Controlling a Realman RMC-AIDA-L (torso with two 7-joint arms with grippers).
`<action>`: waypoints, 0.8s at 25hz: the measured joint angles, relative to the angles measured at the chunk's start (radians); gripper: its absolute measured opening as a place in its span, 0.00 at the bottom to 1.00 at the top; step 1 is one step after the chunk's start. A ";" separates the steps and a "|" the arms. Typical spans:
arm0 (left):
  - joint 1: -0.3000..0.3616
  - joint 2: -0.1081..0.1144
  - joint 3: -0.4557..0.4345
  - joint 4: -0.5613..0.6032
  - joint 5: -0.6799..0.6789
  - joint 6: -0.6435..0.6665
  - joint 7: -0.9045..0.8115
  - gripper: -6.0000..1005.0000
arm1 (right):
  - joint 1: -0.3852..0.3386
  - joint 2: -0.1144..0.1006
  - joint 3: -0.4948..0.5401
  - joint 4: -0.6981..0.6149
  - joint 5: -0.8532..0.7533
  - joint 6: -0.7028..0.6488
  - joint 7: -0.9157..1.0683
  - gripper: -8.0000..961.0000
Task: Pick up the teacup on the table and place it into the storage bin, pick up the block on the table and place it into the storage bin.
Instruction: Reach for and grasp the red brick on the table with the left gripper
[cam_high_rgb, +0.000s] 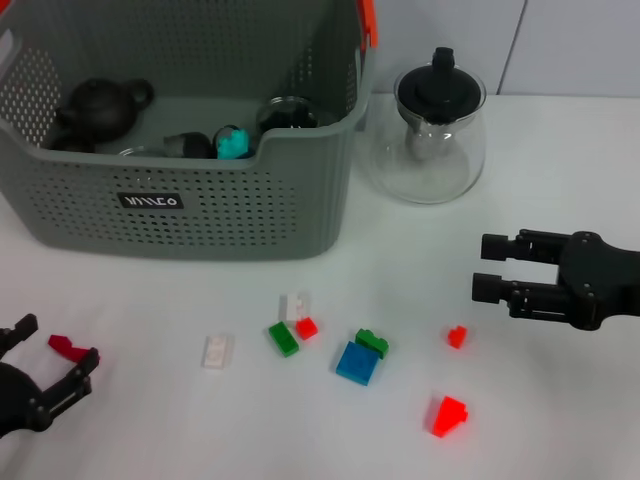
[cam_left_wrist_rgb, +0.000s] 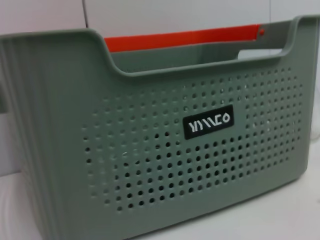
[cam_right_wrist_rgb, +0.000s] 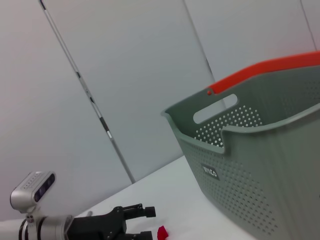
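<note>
The grey perforated storage bin (cam_high_rgb: 200, 215) stands at the back left, its black label facing me; it fills the left wrist view as the storage bin (cam_left_wrist_rgb: 150, 175) and shows in the right wrist view as the storage bin (cam_right_wrist_rgb: 260, 180). No teacup stands on the table; a round glass vessel (cam_high_rgb: 290, 113) sits inside the bin. My left gripper (cam_high_rgb: 52, 350) is low at the front left, open, with a small red block (cam_high_rgb: 68, 348) lying between its fingertips. From the right wrist the same left gripper (cam_right_wrist_rgb: 142, 222) and red block (cam_right_wrist_rgb: 162, 232) appear. My right gripper (cam_high_rgb: 490, 266) hovers open and empty at the right.
A glass teapot with black lid (cam_high_rgb: 430, 135) stands right of the bin. Loose blocks lie mid-table: white (cam_high_rgb: 217, 350), green (cam_high_rgb: 283, 338), blue with green on it (cam_high_rgb: 357, 362), small red (cam_high_rgb: 457, 336), larger red (cam_high_rgb: 448, 415). A dark teapot (cam_high_rgb: 100, 108) and a teal item (cam_high_rgb: 232, 142) are in the bin.
</note>
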 joint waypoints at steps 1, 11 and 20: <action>-0.002 0.000 -0.023 -0.022 0.000 -0.009 0.010 0.87 | 0.000 0.000 0.000 0.000 0.000 0.000 0.000 0.76; 0.041 -0.003 -0.200 -0.221 0.006 -0.036 0.293 0.87 | -0.003 -0.003 0.010 0.000 -0.002 -0.005 0.000 0.76; 0.024 -0.001 -0.178 -0.251 0.010 -0.081 0.284 0.86 | -0.002 -0.002 0.010 0.000 -0.005 0.000 -0.002 0.76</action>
